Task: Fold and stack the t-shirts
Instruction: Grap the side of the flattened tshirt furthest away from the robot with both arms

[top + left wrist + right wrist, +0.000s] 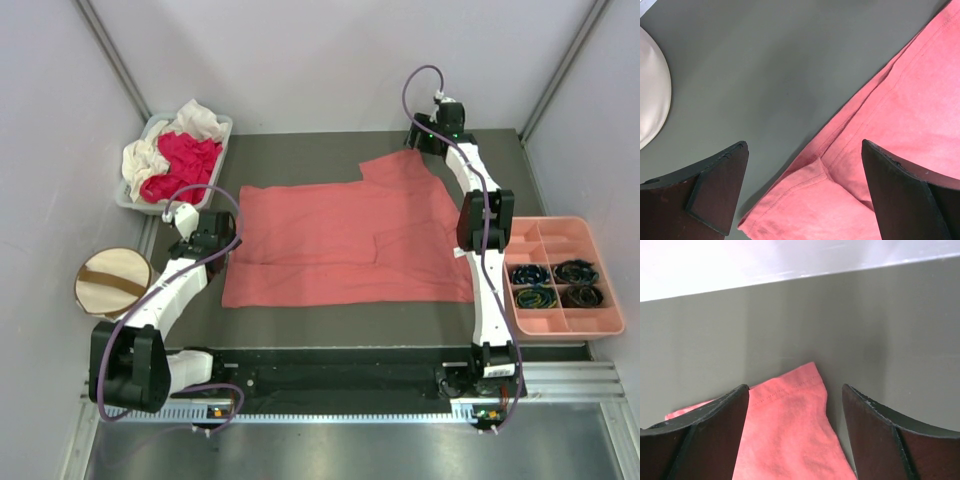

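Looking down, we see the salmon-pink shirt [340, 240] spread flat on the dark matte counter [290, 160] — soft cloth, stitched hems, one sleeve jutting toward the far edge. The left hand [804, 147] gapes wide over a hem corner; the right hand [795, 390], likewise apart, straddles the sleeve tip.

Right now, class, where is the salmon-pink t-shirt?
Top view: the salmon-pink t-shirt lies flat in the middle of the table, grey bin off its far-left corner, pink tray to its right.
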